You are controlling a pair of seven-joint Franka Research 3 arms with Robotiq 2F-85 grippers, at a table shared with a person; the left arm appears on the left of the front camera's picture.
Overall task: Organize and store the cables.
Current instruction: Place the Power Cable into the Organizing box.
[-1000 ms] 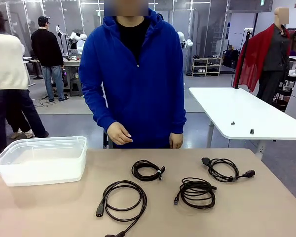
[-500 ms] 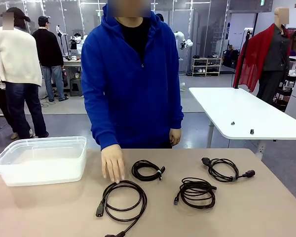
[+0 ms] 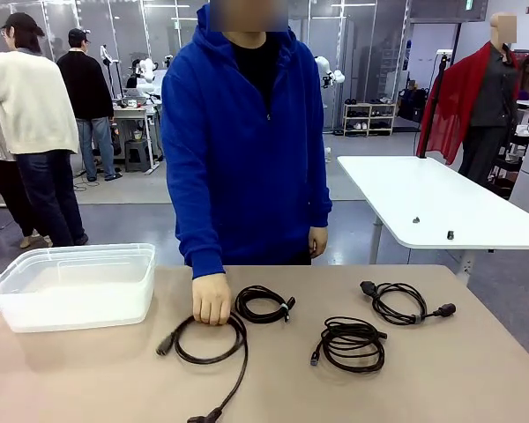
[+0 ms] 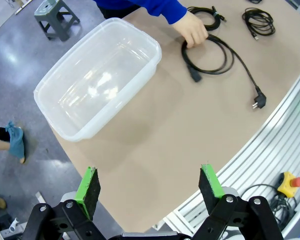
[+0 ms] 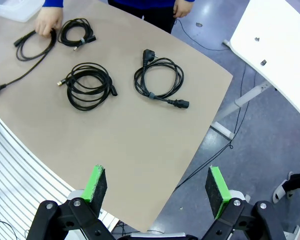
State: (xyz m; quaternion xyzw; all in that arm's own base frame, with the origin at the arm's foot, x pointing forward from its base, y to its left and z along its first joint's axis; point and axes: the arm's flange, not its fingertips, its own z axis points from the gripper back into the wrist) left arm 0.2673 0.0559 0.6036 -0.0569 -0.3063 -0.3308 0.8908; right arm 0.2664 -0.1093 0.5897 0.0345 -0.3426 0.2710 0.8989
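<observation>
Now holding left tool (image 4: 149, 171) and right tool (image 5: 157, 171) wide open, empty; noting person's hand (image 3: 212, 301) gripping power cable coil (image 3: 243, 342), lying just right of tub (image 3: 70, 304), nearer left tool.

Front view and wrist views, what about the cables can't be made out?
- Front view: the trailing plug of the large cord is partly cut off by the bottom edge.
- Front and left wrist views: the stretch of that cord under the person's hand is covered by the fingers.
- All views: the connector type on the small coil is too small to tell.
</observation>
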